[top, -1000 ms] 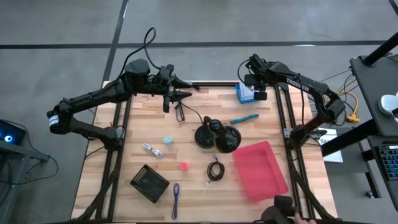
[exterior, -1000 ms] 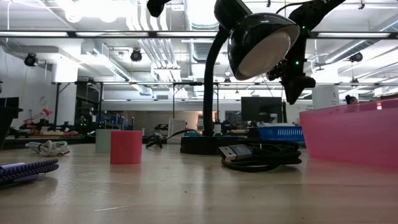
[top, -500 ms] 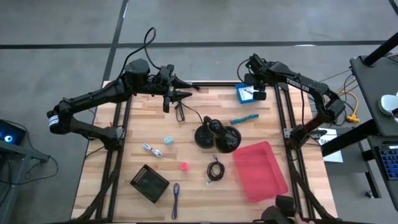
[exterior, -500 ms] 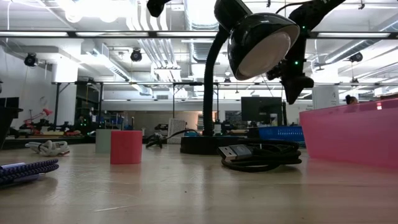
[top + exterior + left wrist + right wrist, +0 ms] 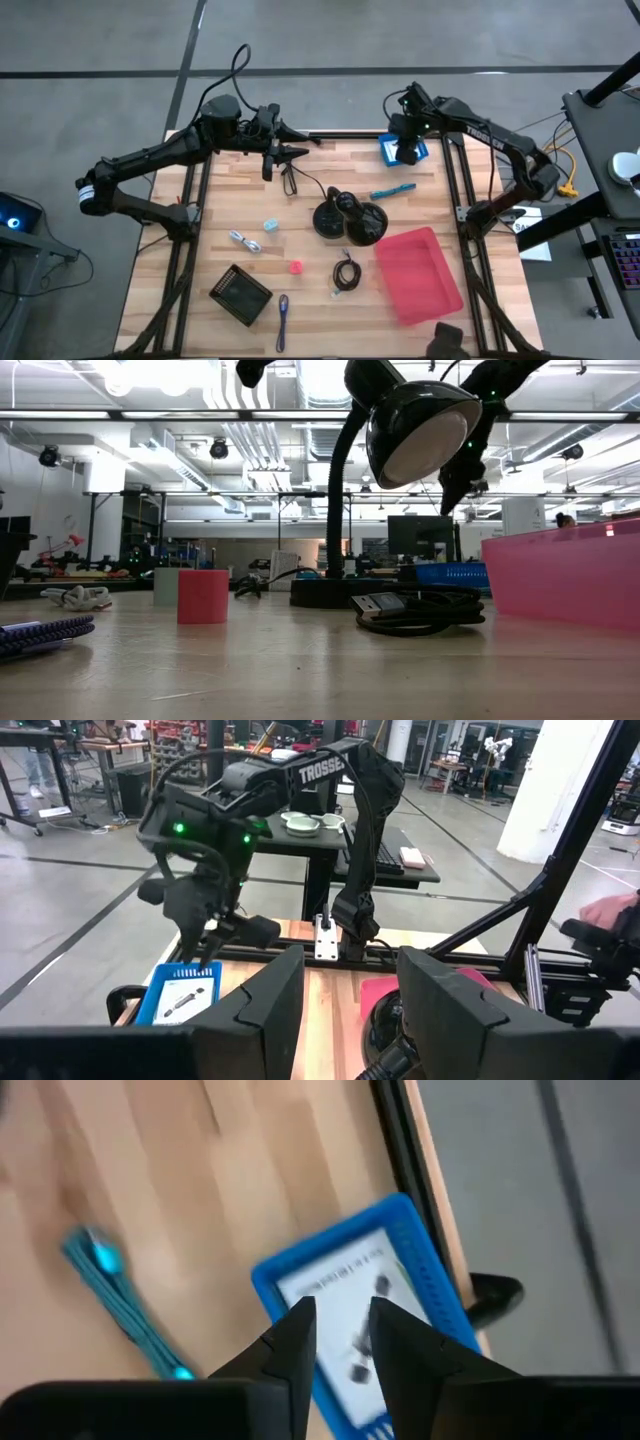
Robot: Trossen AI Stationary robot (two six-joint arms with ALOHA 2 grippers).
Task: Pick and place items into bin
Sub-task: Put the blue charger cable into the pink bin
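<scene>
So the butcher-block table has the black desk lamp mid-surface; right gripper hovers slightly open, empty, over the blue basket behind it, teal cable nearby. Left gripper waits half-open.

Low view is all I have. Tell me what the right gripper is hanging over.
Observer: The right gripper is above a blue basket at the table's far right corner.
Operator: Say how its fingers stand.
Observer: Its wrist view shows them slightly apart with nothing between them, and the basket's white card below.
Operator: Place the teal cable for me.
Observer: The teal cable lies on the wood between that basket and the red bin, touching neither.
</scene>
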